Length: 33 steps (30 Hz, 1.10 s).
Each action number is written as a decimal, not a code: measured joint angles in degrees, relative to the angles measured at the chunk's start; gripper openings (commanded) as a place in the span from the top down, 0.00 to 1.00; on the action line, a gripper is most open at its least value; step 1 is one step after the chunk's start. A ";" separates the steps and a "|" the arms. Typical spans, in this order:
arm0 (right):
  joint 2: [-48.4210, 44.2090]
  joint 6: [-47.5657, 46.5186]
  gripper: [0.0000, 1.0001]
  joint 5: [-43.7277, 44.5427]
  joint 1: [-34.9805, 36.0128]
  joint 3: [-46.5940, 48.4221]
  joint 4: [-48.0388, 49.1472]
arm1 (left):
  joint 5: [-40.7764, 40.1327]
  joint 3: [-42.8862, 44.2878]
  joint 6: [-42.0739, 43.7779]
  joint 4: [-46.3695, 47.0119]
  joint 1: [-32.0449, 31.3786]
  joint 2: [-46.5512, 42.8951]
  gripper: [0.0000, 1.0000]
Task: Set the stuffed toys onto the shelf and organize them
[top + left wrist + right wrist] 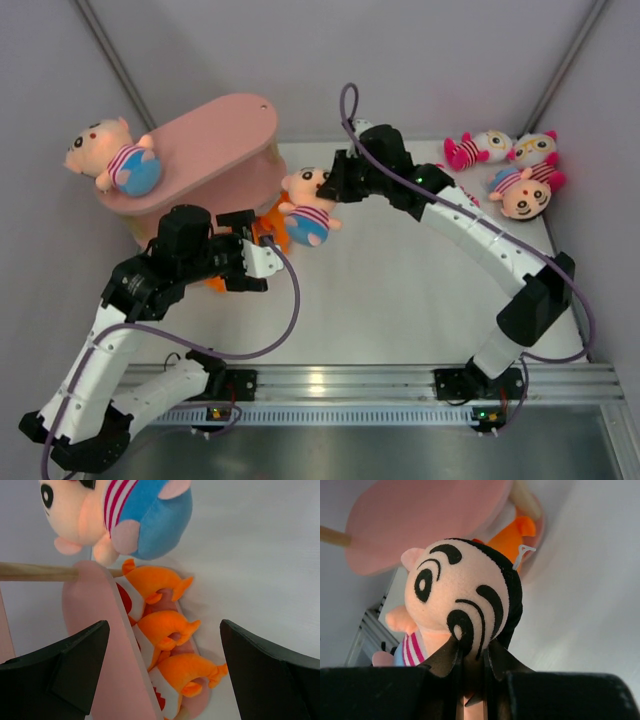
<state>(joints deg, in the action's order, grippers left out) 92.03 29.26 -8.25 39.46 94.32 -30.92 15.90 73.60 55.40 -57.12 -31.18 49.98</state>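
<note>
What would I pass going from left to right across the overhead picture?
Boy doll lying on the shelf's left end → pink shelf → second boy doll, pinched at the head by the right gripper → heap of dolls at the far right.

Robotics lab test cell, plain grey walls [420,60], metal corner struts [112,60], white tabletop [400,300], aluminium rail [340,382] bearing two arm bases [465,383]
</note>
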 measured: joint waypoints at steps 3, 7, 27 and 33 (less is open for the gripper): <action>3.26 1.44 1.00 -2.25 2.69 1.88 0.11 | -1.40 -1.99 1.95 0.09 0.00 -0.98 0.02; 4.24 3.13 1.00 -3.43 4.48 2.12 0.15 | -0.68 -3.93 4.46 -0.13 0.00 -2.75 0.02; 6.12 8.98 1.00 -7.74 8.09 2.19 5.66 | 3.74 0.07 10.60 0.07 -0.04 3.21 0.02; 6.12 10.05 1.00 -8.98 8.52 2.19 7.63 | 3.98 0.94 10.78 -0.31 -0.04 3.61 0.42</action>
<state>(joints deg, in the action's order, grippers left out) 98.15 39.31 -17.23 47.99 96.51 -23.29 19.88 74.54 66.17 -57.43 -31.22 53.58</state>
